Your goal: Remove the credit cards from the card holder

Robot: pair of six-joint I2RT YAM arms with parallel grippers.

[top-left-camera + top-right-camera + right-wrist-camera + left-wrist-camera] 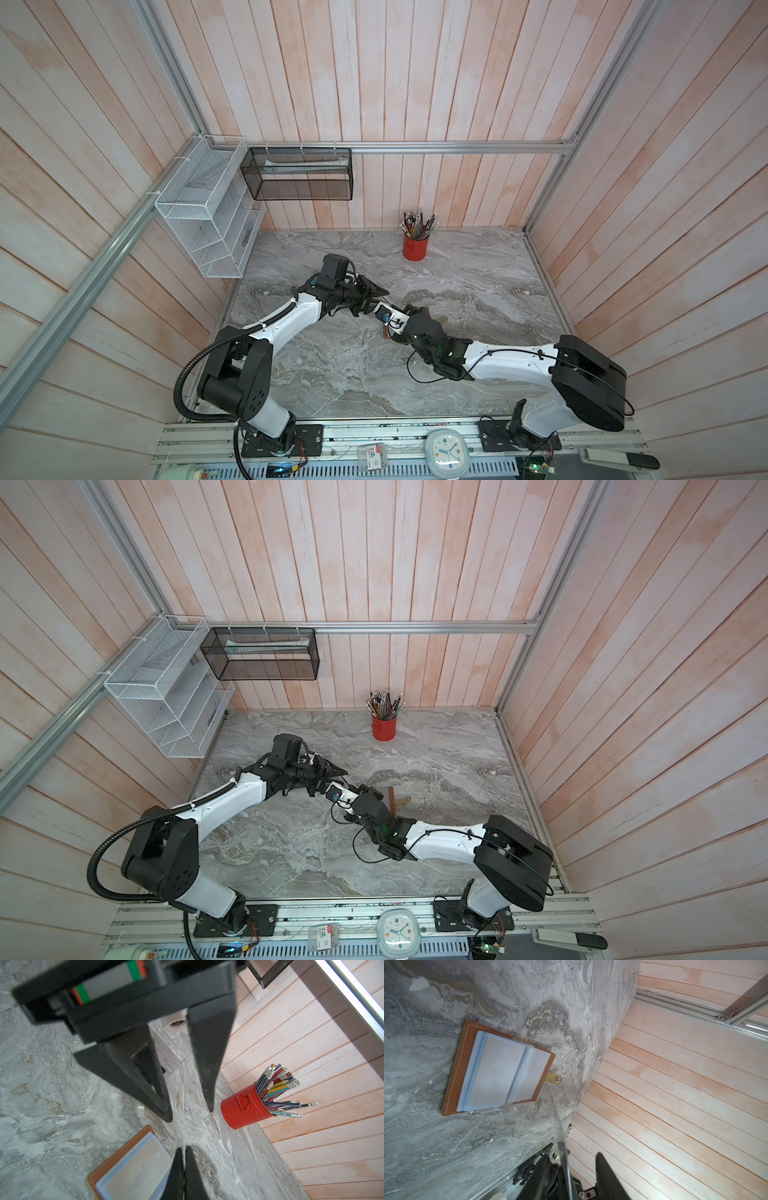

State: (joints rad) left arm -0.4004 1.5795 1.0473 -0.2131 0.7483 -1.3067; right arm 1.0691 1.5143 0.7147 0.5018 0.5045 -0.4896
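Your right pincer is clamped on one card, seen edge-on. Its long axis runs straight into the left pincer, whose jaws stand apart either side of the free end. One card holder lies open on the tabletop beneath. You can't tell whether its sleeves hold more cards.

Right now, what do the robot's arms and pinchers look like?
Both arms: white shells, chunky black joints. The left arm carries a ribbed black hose; the right arm, thin black wires. The left gripper and right gripper each have two pointed black fingers; the left shows green-and-red stripes.
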